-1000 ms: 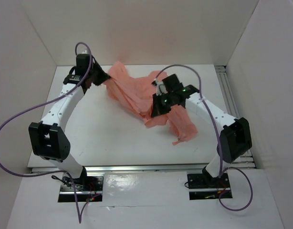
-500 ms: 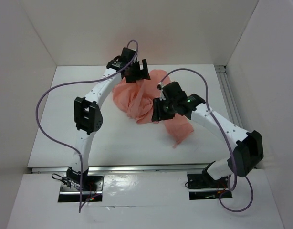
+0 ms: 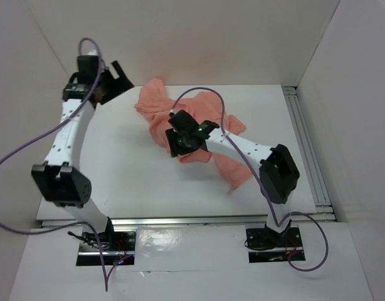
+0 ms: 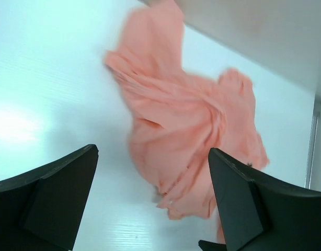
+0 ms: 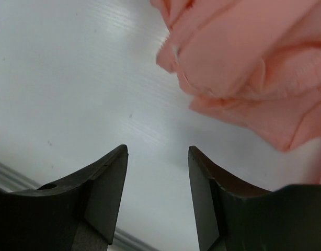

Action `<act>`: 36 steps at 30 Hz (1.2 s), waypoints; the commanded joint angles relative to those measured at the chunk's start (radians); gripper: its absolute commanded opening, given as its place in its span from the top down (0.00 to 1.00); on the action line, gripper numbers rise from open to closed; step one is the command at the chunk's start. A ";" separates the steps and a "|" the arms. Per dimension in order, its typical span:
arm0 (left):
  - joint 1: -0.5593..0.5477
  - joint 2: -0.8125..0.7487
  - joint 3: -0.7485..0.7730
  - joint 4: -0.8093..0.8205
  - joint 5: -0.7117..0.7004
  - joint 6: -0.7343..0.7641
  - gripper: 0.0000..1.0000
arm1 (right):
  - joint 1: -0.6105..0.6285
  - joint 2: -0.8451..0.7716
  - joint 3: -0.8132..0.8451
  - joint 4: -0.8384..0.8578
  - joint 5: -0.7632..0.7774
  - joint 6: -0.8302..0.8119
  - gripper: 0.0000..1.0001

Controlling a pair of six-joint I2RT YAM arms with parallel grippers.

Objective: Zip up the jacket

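Left pincer released, fingers spread wide, nothing between them; hangs above tabletop near far-left corner. Jacket lies crumpled ahead of and below it, well apart, no contact. Left wrist view: jacket shows through gap of left pincer, bunched in folds on tabletop. Right pincer released too, empty, low at edge of jacket. Right wrist view: right pincer over bare tabletop; jacket just beyond fingertips, toward right, not between them.
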 commanded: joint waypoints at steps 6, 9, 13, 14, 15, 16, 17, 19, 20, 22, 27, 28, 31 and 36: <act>0.189 -0.267 -0.310 0.003 0.008 -0.033 0.03 | 0.085 0.339 0.413 0.000 0.229 -0.062 0.41; 0.220 -0.290 -0.370 0.003 0.059 -0.008 0.03 | 0.085 0.471 0.548 -0.074 0.330 -0.053 0.41; 0.240 -0.311 -0.418 0.003 0.087 0.015 0.03 | 0.096 0.573 0.645 -0.152 0.448 -0.042 0.39; 0.249 -0.311 -0.418 0.003 0.100 0.015 0.03 | 0.105 0.573 0.645 -0.164 0.471 -0.042 0.37; 0.249 -0.311 -0.427 0.003 0.119 0.015 0.03 | 0.105 0.582 0.645 -0.165 0.494 -0.033 0.34; 0.249 -0.311 -0.439 0.003 0.128 0.015 0.03 | 0.115 0.582 0.612 -0.165 0.531 -0.033 0.34; 0.249 -0.311 -0.439 0.003 0.137 0.015 0.03 | 0.115 0.582 0.594 -0.165 0.548 -0.033 0.32; 0.249 -0.311 -0.467 0.014 0.159 0.015 0.04 | 0.124 0.573 0.562 -0.165 0.600 -0.024 0.32; 0.249 -0.311 -0.467 0.014 0.168 0.015 0.04 | 0.124 0.573 0.553 -0.155 0.614 -0.024 0.32; 0.249 -0.311 -0.491 0.014 0.182 0.015 0.04 | 0.142 0.533 0.529 -0.174 0.685 -0.004 0.32; 0.249 -0.320 -0.520 0.032 0.191 0.015 0.04 | 0.201 0.371 0.355 -0.045 0.686 -0.050 0.31; 0.249 -0.329 -0.530 0.032 0.191 0.015 0.04 | 0.201 0.349 0.320 -0.045 0.686 -0.036 0.31; 0.249 -0.330 -0.539 0.041 0.191 0.015 0.04 | 0.222 0.277 0.268 -0.024 0.686 -0.025 0.35; 0.249 -0.330 -0.548 0.050 0.212 -0.004 0.04 | 0.222 0.278 0.268 -0.083 0.701 0.001 0.47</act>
